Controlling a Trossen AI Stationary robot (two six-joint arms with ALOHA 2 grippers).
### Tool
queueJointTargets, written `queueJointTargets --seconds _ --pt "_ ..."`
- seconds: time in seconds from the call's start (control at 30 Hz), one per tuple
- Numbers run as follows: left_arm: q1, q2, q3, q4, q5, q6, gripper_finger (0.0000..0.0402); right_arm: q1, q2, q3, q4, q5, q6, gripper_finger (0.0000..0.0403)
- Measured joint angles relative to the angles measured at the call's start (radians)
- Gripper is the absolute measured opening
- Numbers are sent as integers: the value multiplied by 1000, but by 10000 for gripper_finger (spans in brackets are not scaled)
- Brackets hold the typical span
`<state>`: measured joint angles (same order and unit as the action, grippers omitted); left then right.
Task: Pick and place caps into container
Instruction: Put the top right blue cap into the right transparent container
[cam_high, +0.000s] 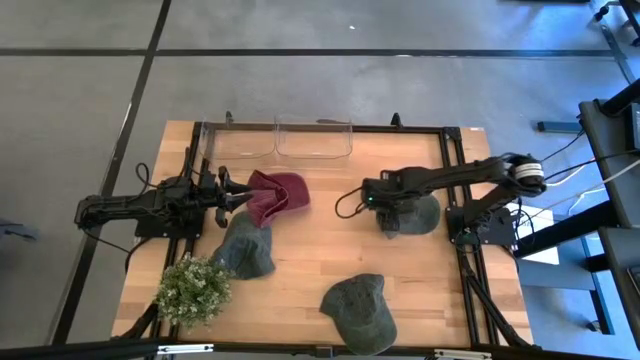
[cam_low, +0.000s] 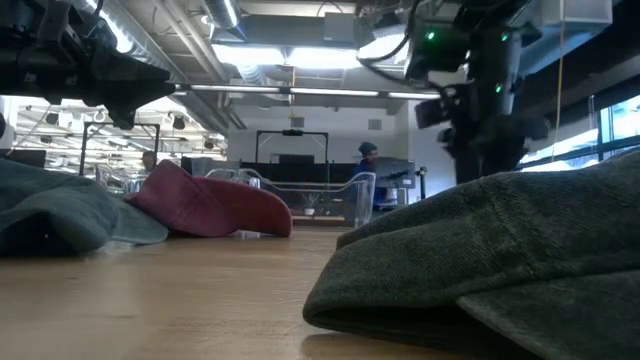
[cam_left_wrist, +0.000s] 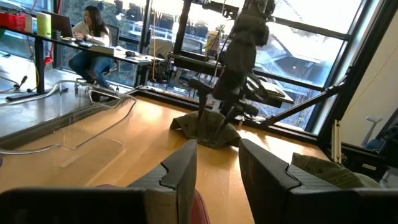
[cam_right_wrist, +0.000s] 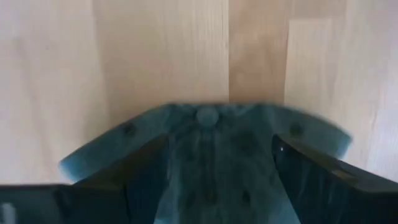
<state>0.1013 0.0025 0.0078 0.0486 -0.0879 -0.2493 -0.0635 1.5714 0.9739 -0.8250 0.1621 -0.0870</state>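
Note:
My right gripper (cam_right_wrist: 221, 149) points down over a dark grey-green cap (cam_high: 418, 214) at the table's right. Its fingers stand open on either side of the crown, just short of the top button (cam_right_wrist: 206, 116). My left gripper (cam_left_wrist: 217, 163) waits level and open at the table's left, with the maroon cap (cam_high: 278, 195) just in front of it on the wood. Two more dark caps lie flat, one left of centre (cam_high: 246, 248) and one at the near edge (cam_high: 360, 312). The clear container (cam_high: 313, 138) stands at the far edge. My right gripper comes at the cap's crown (cam_right_wrist: 217, 180) from above, one finger (cam_right_wrist: 134, 174) on each side of it. The cap lies flat on the table. I cannot tell whether the fingers touch the cloth.
A bushy green plant (cam_high: 192, 290) stands at the near left corner. A black frame (cam_high: 455, 190) runs along the table's sides and far edge. Bare wood (cam_high: 330, 240) lies between the caps. People sit at desks in the room beyond the table.

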Motion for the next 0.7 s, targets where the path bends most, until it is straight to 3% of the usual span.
queueJointTargets --seconds 0.1,0.4,0.7 --pt "0 0 0 0 0 -1 116 -4 50 0 13 25 -31 254" --pt "0 0 0 0 1 -2 116 -63 176 1 55 -41 -76 202" --pt "0 0 0 0 1 -1 116 -92 218 5 51 -87 -71 138"
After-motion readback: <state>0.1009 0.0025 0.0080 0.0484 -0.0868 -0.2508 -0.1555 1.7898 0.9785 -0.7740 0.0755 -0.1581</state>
